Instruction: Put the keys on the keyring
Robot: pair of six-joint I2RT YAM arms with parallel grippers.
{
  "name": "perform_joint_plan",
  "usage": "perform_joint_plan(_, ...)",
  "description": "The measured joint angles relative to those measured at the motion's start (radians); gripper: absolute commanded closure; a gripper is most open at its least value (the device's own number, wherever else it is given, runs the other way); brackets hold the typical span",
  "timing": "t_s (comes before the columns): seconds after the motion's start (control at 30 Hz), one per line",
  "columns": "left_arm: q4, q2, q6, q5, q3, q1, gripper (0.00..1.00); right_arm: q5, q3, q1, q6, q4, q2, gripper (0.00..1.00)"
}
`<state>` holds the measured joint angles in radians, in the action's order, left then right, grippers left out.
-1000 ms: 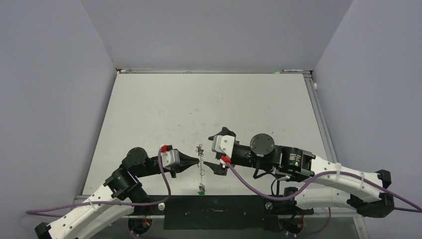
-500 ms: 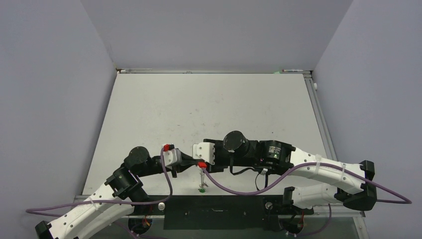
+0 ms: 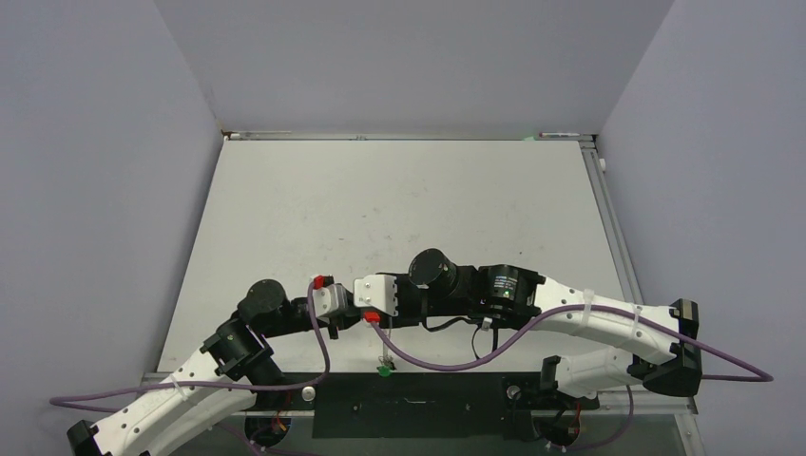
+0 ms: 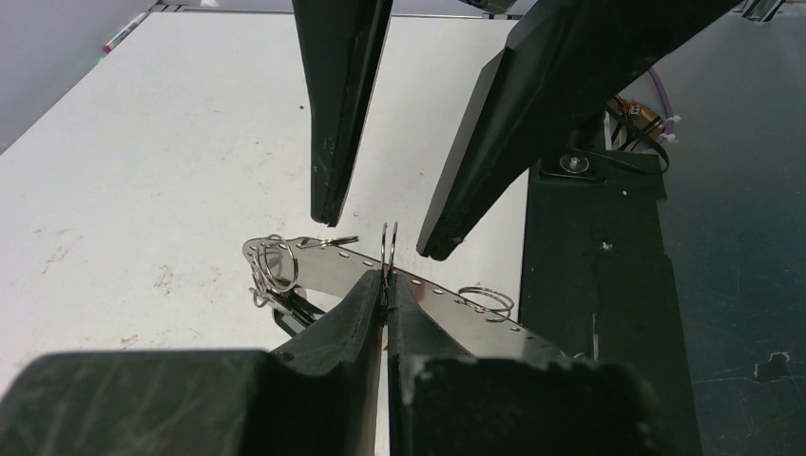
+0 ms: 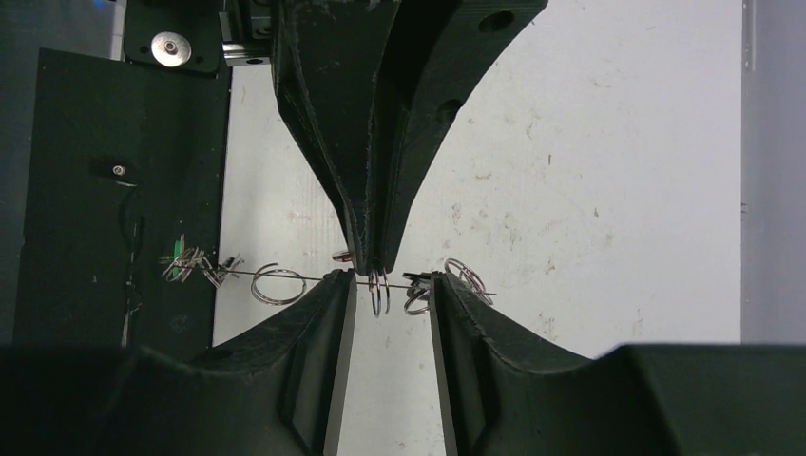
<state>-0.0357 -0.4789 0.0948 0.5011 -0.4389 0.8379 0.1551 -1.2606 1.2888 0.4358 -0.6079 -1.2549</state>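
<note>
Left tool (image 4: 385,281) pinches keyring (image 4: 333,269) steady at mid-frame; right tool (image 5: 390,285) half-open, straddling it, likely to grab.

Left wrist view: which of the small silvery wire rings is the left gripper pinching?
The middle silvery ring, standing edge-on, pinched in the left gripper; the left ring and right ring lie free.

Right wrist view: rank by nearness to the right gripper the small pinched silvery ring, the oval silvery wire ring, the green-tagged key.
1. Small pinched ring, inside the right gripper.
2. Oval wire ring, left.
3. Green-tagged key, far left.
</note>
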Motion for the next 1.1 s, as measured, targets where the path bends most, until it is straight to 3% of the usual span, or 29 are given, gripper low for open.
perform_joint_plan(0.9,0.000,0.010,0.006,-0.008,0.000,0.007,1.00,0.034,0.013,-0.021,0.002,0.004,-0.003,0.72)
perform_joint_plan(1.03,0.000,0.010,0.007,-0.008,0.000,0.008,1.00,0.043,0.013,-0.024,0.003,0.004,-0.004,0.93)
perform_joint_plan(1.1,0.000,0.010,0.007,-0.011,0.000,0.008,1.00,0.047,0.013,-0.026,0.002,0.003,-0.004,0.95)
